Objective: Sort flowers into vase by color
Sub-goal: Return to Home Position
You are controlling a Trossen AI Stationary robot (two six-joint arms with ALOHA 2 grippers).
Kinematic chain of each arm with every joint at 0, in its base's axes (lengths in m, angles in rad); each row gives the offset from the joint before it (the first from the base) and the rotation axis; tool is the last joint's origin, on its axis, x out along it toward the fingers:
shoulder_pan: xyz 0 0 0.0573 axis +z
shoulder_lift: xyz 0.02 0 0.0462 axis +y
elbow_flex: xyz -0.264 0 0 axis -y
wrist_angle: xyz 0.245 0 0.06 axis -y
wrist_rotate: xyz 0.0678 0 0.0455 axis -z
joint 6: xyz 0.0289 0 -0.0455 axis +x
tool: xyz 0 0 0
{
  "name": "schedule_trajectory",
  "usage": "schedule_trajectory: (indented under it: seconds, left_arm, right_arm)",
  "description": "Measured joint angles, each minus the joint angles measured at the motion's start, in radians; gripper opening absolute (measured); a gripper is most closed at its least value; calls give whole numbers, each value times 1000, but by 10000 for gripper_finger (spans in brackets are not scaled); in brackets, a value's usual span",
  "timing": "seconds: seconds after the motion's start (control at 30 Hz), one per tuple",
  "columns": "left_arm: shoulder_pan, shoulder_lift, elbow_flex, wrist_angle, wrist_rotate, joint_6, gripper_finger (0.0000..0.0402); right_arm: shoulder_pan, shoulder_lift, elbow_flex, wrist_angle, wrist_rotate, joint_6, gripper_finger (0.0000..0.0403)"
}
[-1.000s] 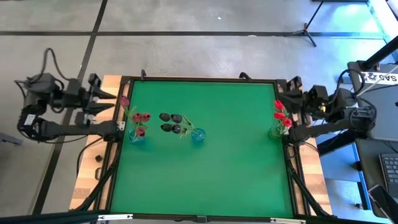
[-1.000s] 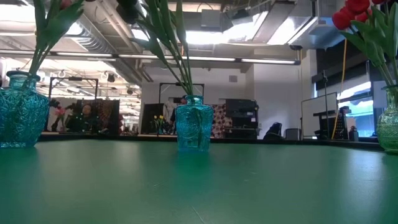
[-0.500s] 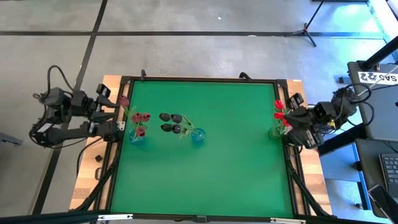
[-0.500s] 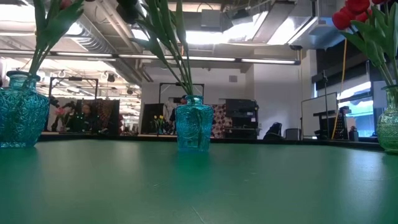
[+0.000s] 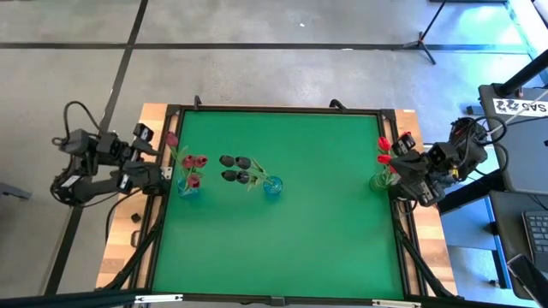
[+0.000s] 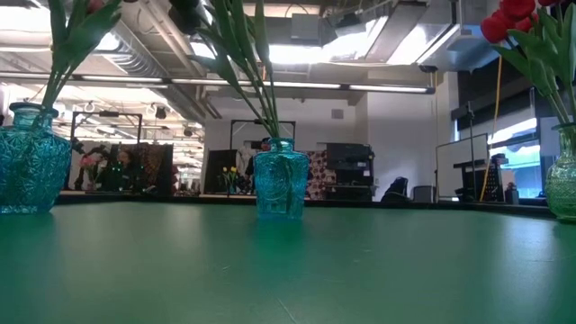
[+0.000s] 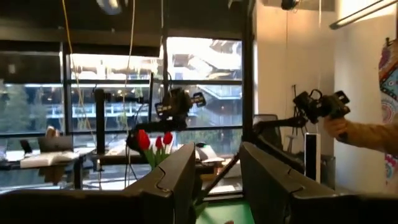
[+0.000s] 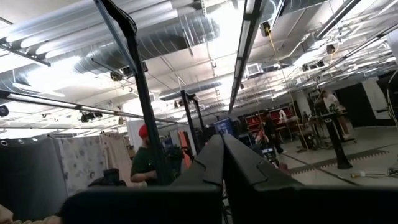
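Note:
Three glass vases stand upright on the green table [image 5: 282,248]. A teal vase [image 5: 188,186] near the left edge holds pinkish-red tulips [image 5: 193,162]. A blue vase [image 5: 272,186] in the middle holds black tulips [image 5: 235,162], whose stems [image 6: 247,63] lean toward the left. A green vase [image 5: 379,181] at the right edge holds bright red tulips [image 5: 384,151]. My left gripper [image 7: 217,155] is open and sits beyond the table's left edge [image 5: 147,162]. My right gripper [image 8: 222,140] is shut and sits at the right edge [image 5: 401,156], beside the red tulips. Neither touches anything.
The near half of the table shows only green mat in the high and low views. Wooden borders [image 5: 120,248] flank the mat. A person's sleeve and hand [image 7: 364,134] show in the room beyond the table. A desk with a keyboard [image 5: 535,231] stands right of the table.
Both arms have folded back and come to rest at their own sides of the table: the left one drew in toward the left edge and a little nearer, the right one pulled in at the right edge. Vases and tulips have stayed where they were.

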Motion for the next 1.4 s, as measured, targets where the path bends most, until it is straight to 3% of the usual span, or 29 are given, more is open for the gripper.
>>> schedule_trajectory:
  seconds: [0.67, 0.9, 1.07, 1.4]
  left_arm:
    - [0, 0, -7, 68, 131, -14, 124]
    - [0, 0, -45, 115, 16, -11, 124]
    - [0, -1, -136, 248, 22, -32, 124]
    - [0, 0, -209, 296, 47, -118, 124]
  right_arm:
    - [-1, -10, 0, 0, 40, 14, 5]
    - [-1, -31, 0, -8, 41, -12, 5]
    - [-1, -41, 1, -8, 67, -30, 5]
    - [-1, -40, 1, -34, 60, 12, 5]
